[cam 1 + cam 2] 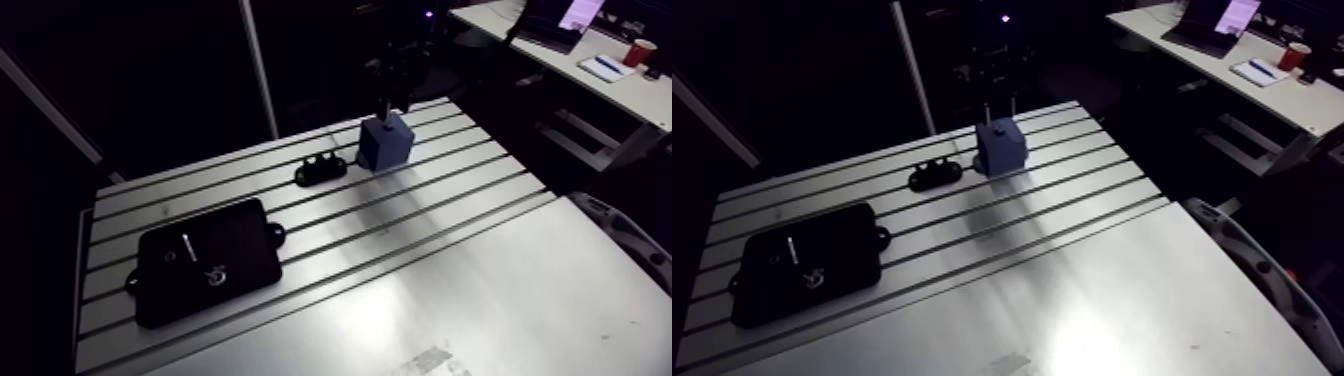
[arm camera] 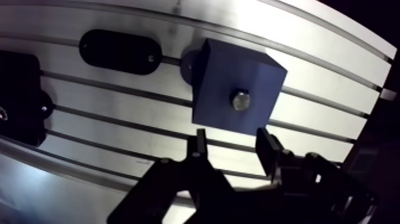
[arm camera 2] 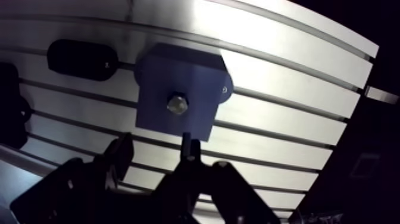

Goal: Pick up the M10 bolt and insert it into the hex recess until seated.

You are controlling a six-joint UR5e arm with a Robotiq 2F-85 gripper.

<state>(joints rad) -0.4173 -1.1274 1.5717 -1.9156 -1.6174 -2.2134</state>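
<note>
The M10 bolt [image 2: 240,99] sits in the top face of the blue block [image 2: 220,77]. Its long axis is upright and runs down into the block, so only the dull metal head faces the wrist view; whether it is fully sunk is hard to tell. The block is matte and square-edged, standing on the grooved aluminium desk [image 1: 450,280]. The gripper [image 2: 232,140] hovers over the block's edge, fingers spread, holding nothing. A black oval plate [image 1: 321,168] lies beside the block, and a flat black tray [image 1: 205,260] lies well apart.
</note>
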